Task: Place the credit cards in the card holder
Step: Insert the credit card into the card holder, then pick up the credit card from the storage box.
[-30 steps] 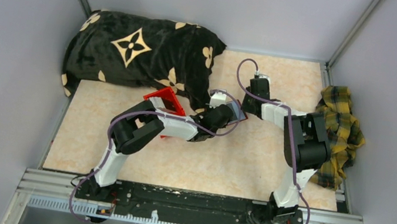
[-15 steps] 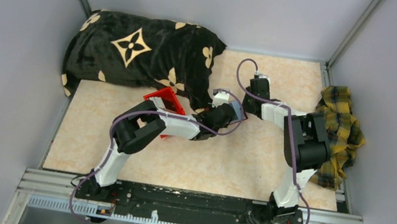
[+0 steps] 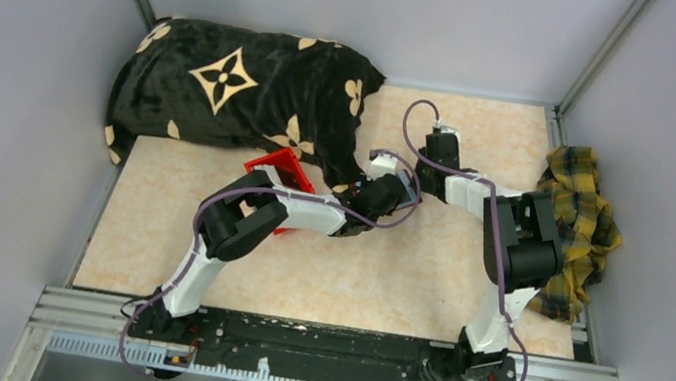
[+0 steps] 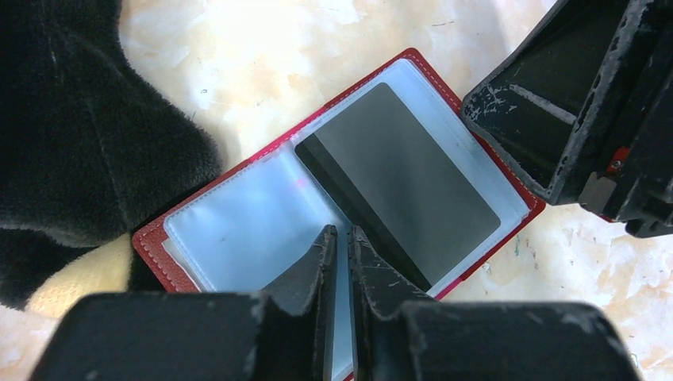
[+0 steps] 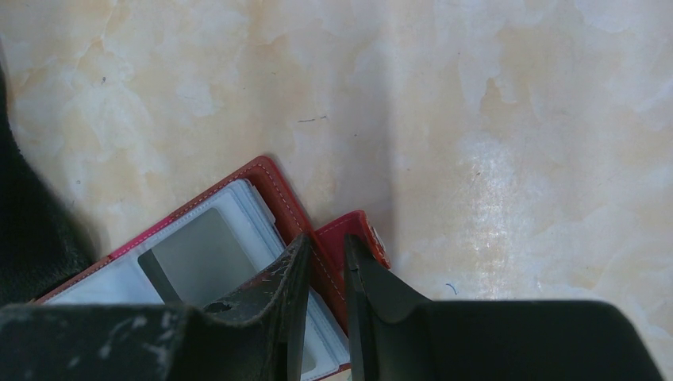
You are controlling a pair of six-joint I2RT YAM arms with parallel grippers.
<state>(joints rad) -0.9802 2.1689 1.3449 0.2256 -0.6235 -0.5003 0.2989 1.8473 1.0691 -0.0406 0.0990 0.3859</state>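
- Card holder (image 4: 151, 240): dark-red leather-like cover with pale stitching along the rim; inside, clear smooth plastic sleeves, faintly glossy.
- Credit card (image 4: 401, 186): grey, smooth, matt, with a darker stripe along one edge.
- Table (image 5: 516, 119): marbled beige top, smooth, with a soft sheen.
- Cushion (image 3: 238, 85), far left: black plush with a tan pattern.
- Cloth (image 3: 576, 226), right: woven plaid.
- Left gripper (image 4: 340, 238): black matt plastic, scuffed.

Near edge of card holder (image 4: 230, 230) covered by left end effector (image 4: 340, 236); holder partly visible in top view.
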